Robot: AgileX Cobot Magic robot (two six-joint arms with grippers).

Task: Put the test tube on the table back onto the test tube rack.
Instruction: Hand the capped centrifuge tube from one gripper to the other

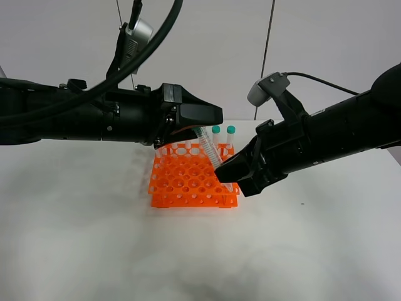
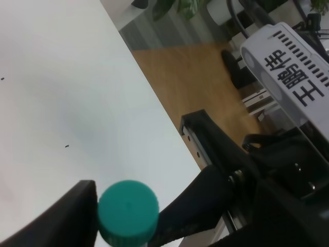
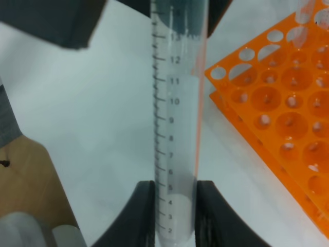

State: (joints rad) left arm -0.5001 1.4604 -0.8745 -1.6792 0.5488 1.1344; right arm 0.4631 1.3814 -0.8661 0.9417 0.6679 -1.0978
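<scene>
The test tube (image 1: 207, 148) hangs tilted above the back right part of the orange test tube rack (image 1: 185, 185). My right gripper (image 1: 225, 175) is shut on its lower end; the right wrist view shows both fingers (image 3: 146, 216) pinching the clear graduated tube (image 3: 177, 103). My left gripper (image 1: 195, 125) is at the tube's top. In the left wrist view the teal cap (image 2: 127, 211) sits between its two black fingers (image 2: 67, 216), which stand open close on either side of it. The rack rests on the white table (image 1: 94, 251).
Two other teal-capped tubes (image 1: 223, 133) stand upright in the rack's back right corner. The rack's holes (image 3: 288, 123) lie well below the held tube. The table's edge (image 2: 154, 103) and wooden floor show in the left wrist view.
</scene>
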